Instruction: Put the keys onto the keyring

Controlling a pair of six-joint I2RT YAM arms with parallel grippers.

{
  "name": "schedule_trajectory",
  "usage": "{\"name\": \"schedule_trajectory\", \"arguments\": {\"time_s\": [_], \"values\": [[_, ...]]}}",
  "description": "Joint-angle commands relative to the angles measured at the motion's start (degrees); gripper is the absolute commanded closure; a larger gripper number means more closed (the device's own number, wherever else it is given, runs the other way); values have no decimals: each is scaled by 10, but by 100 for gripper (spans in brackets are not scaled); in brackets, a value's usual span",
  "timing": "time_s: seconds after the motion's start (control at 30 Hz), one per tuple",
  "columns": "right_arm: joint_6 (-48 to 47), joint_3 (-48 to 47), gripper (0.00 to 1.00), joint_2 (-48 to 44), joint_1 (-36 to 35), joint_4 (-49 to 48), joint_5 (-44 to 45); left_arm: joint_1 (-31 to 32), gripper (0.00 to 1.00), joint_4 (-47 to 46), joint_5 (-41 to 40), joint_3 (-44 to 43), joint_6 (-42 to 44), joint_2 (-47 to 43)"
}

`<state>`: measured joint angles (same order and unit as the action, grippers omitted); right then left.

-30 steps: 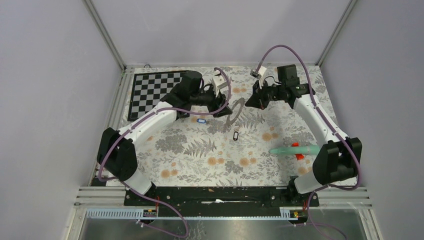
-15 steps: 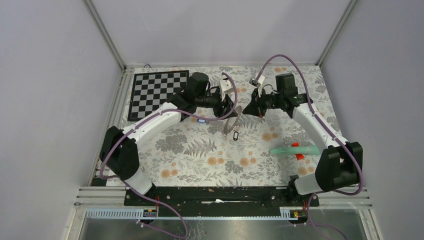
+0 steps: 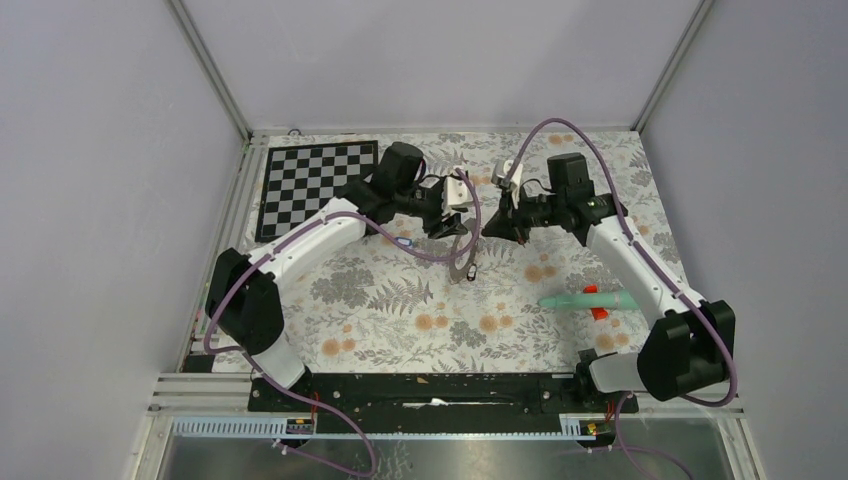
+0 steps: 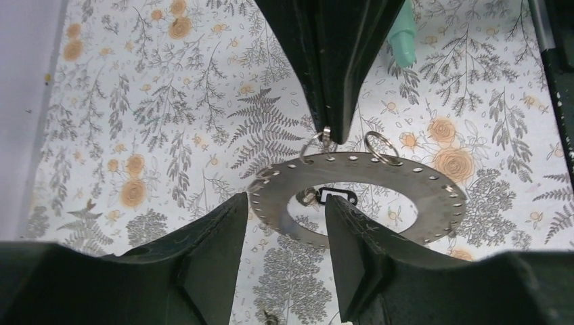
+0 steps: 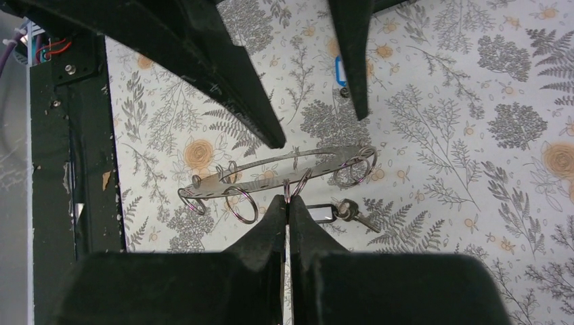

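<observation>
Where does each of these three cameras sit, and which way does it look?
Top: above and behind the robot, looking down at the table; left arm, right arm show.
Left wrist: looks past its open left gripper towards the keyring.
Right wrist: past the shut right gripper pinching the keyring.
Both wrist views share the keyring.

The keyring [image 4: 413,179] is dull perforated grey metal; the fingers [image 4: 203,264] look matt black plastic.

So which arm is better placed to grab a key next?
Probably left. The left gripper is open and empty, facing the keyring, while the right gripper is shut on that ring and holds it up. The blue key lies loose on the left arm's side, the black key beneath the ring.
</observation>
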<state>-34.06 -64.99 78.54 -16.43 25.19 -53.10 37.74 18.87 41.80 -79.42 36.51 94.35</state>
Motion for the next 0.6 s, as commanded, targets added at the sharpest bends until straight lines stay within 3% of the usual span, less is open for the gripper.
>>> {"name": "schedule_trajectory", "arguments": {"time_s": [0.0, 0.33, 0.57], "values": [[-37, 15, 100, -29, -14, 6, -28, 1, 47, 29, 23, -34, 83, -7], [-28, 53, 100, -51, -24, -23, -42, 4, 57, 46, 107, -38, 81, -3], [-23, 63, 100, -62, -24, -32, -46, 19, 66, 61, 120, -51, 90, 15]]}}
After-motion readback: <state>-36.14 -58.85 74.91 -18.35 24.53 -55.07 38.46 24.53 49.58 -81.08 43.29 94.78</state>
